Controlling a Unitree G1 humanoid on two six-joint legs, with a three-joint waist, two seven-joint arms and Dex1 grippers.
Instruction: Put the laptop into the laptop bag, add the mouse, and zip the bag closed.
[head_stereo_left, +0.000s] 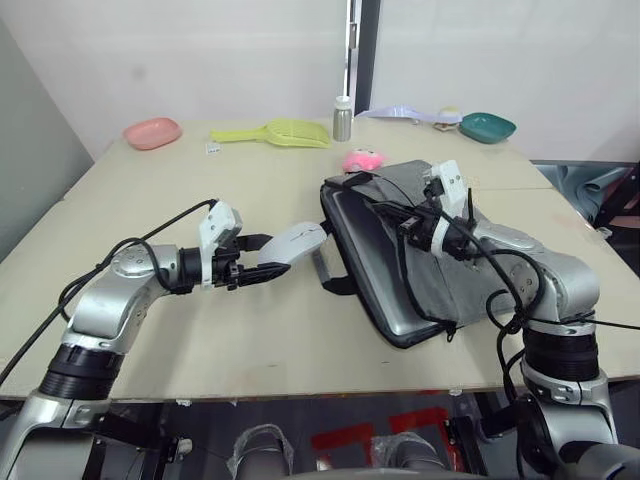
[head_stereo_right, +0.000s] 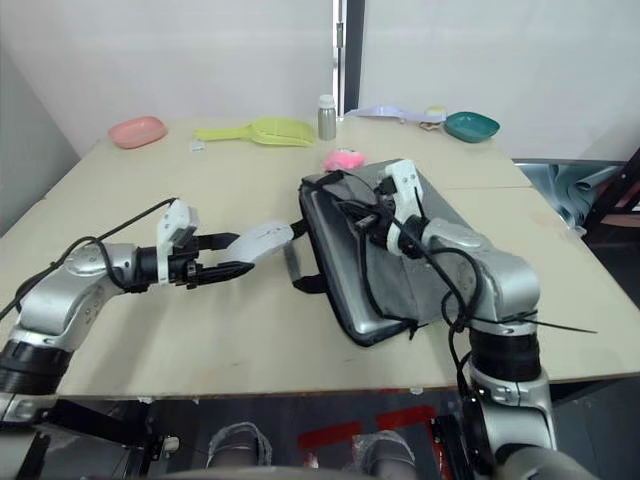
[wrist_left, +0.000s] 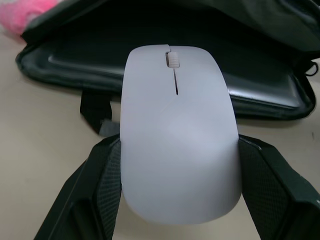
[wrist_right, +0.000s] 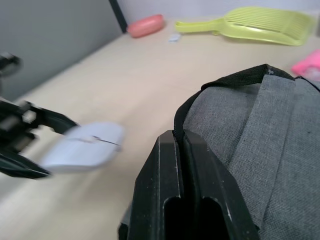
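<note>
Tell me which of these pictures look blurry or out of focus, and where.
Right wrist view: the small white oval mouse held by the left hand is smeared with blur, and the right hand's black fingers close to the lens are soft. Left wrist view: the mouse is fairly sharp, the grey fabric laptop bag behind it softer and dark inside. Both eye views look evenly lit and clear.

The two head views look forward and down from above the counter (head_stereo_left: 300, 340), taking in its whole top to the back wall; they share nearly the same scene, slightly offset sideways; the left wrist view sits very close behind the mouse (wrist_left: 177, 130), facing the open mouth of the laptop bag (wrist_left: 260, 95) just beyond; the right wrist view looks low across the bag's grey fabric toward the mouse and the yellow scoop (wrist_right: 260, 22), things the head views also hold.
</note>
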